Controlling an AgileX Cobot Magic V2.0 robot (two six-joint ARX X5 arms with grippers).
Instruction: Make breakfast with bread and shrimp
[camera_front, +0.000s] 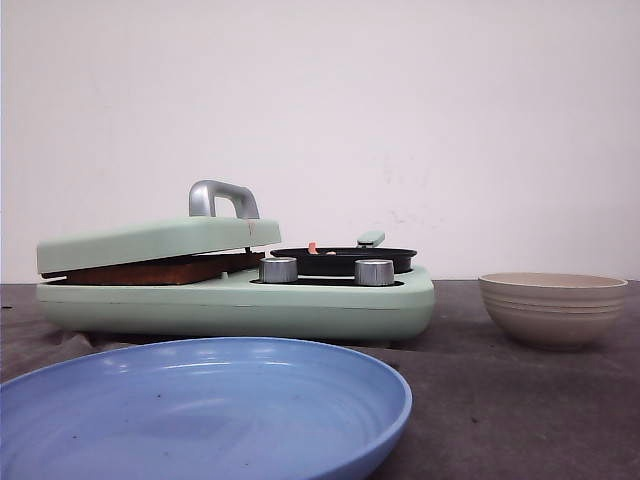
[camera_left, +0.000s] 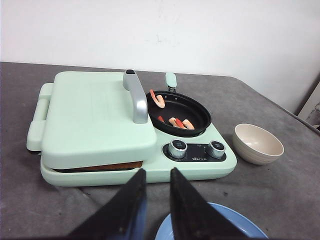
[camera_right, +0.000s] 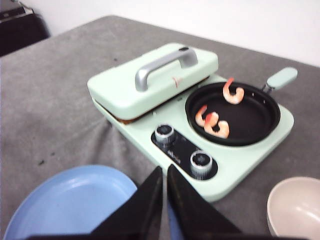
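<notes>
Bread (camera_front: 165, 270): clamped under the closed green press lid (camera_left: 95, 115), brown edge showing. Shrimp (camera_right: 215, 124): in the black pan (camera_right: 250, 120) at the lid's 3 o'clock. Left hand (camera_left: 156, 192) slightly parted, empty; right hand (camera_right: 164, 192) nearly closed, empty. Step judged: cooking. Next: lift lid by handle (camera_left: 136, 95), serve onto blue plate (camera_front: 200, 400).

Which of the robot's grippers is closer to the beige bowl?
Probably the right. The bowl sits just beside the right gripper in its wrist view, while the left gripper faces the cooker's lid side, with the bowl farther off.
</notes>
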